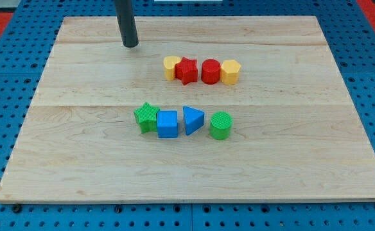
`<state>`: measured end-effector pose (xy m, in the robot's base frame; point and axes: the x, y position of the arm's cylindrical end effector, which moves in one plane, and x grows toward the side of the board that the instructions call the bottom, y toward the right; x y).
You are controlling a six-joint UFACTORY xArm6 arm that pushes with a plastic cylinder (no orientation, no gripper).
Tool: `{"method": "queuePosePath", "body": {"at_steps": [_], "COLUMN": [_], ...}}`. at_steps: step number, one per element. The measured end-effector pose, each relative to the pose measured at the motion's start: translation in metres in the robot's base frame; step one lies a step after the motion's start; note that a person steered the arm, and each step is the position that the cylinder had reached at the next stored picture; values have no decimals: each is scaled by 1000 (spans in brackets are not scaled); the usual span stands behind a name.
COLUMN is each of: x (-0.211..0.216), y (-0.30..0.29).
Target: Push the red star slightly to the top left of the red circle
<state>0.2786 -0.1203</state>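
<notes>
While my tip is moving bare, holding nothing, near the table's top edge, the red star is sitting just left of the red circle.

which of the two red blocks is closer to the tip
The red star. It sits to the view's left of the red circle, on the side where my tip is.
</notes>
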Motion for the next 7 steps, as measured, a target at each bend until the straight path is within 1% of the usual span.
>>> {"method": "queuePosePath", "body": {"at_steps": [1,2,3,4,5,6,7], "x": [40,98,98,129,144,144,144], "y": [0,0,0,24,65,116,126]}}
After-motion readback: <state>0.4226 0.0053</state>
